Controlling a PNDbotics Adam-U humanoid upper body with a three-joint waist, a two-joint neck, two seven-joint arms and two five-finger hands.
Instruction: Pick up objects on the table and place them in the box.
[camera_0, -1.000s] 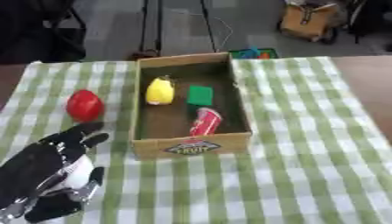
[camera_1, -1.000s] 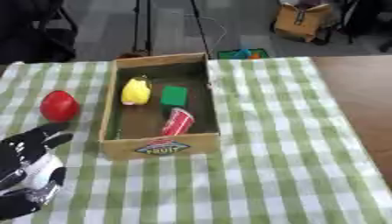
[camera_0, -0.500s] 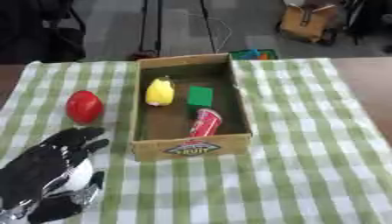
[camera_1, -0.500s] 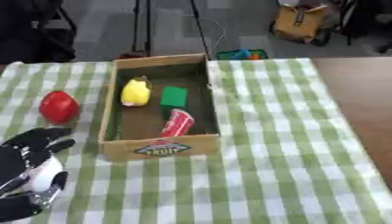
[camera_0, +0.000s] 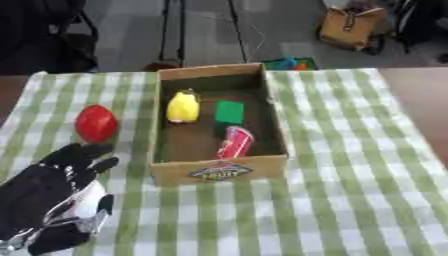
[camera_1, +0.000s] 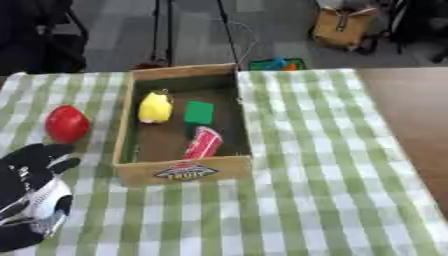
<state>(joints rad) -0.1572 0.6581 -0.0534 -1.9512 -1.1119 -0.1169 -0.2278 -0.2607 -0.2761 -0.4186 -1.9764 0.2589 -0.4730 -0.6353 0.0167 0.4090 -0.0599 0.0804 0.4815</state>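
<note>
A cardboard box (camera_0: 219, 170) is seen near the middle of a table (camera_0: 350, 165) covered with a green-and-white checked cloth. Three things are held inside the box: a yellow object (camera_0: 183, 106) at the far left, a green block (camera_0: 229, 112) just right of it, and a red cup-like object (camera_0: 234, 142) lying tilted nearer the front wall. A printed label is carried on the box's near wall. A red rounded object (camera_0: 95, 123) is left on the cloth, to the left of the box and apart from it. The left hand (camera_0: 54, 192) is seen at the near left, fingers spread and extended around a white ball, with nothing held; its fingertips are near the red rounded object but not touching it. The right hand is not shown in either view.
</note>
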